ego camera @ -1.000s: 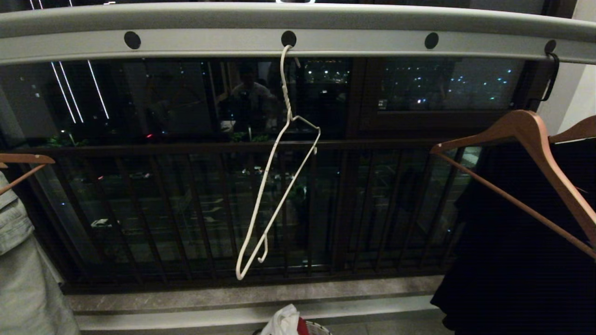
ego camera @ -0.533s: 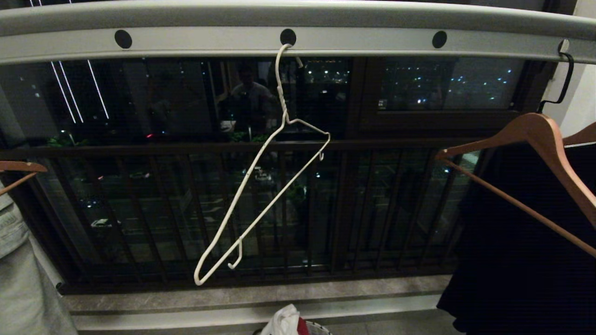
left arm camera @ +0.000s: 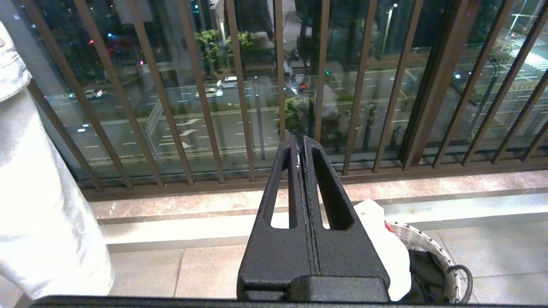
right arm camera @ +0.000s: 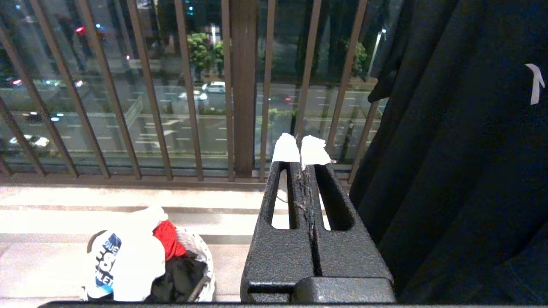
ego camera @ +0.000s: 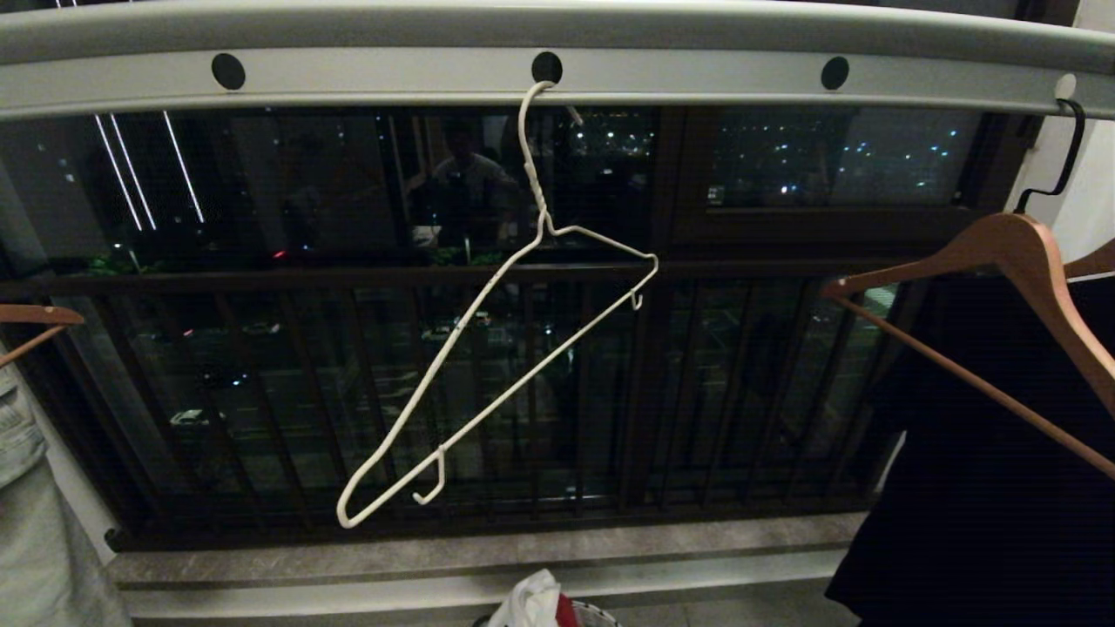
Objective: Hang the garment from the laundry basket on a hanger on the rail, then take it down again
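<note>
White wire hanger (ego camera: pixel 496 348) hung bare and tilted from the rail (ego camera: pixel 557 52). Left gripper (left arm camera: pixel 301 147), fingers together, empty, pointed over the laundry basket (left arm camera: pixel 428 248). Right gripper (right arm camera: pixel 299 149), fingers together; garment (right arm camera: pixel 124 256) lay in the basket. Picking not begun; next: reach down, open.

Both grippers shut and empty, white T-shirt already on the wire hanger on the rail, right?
Not the shirt: the right wrist view shows the T-shirt in the laundry basket; the head view shows the wire hanger bare on the rail.
</note>
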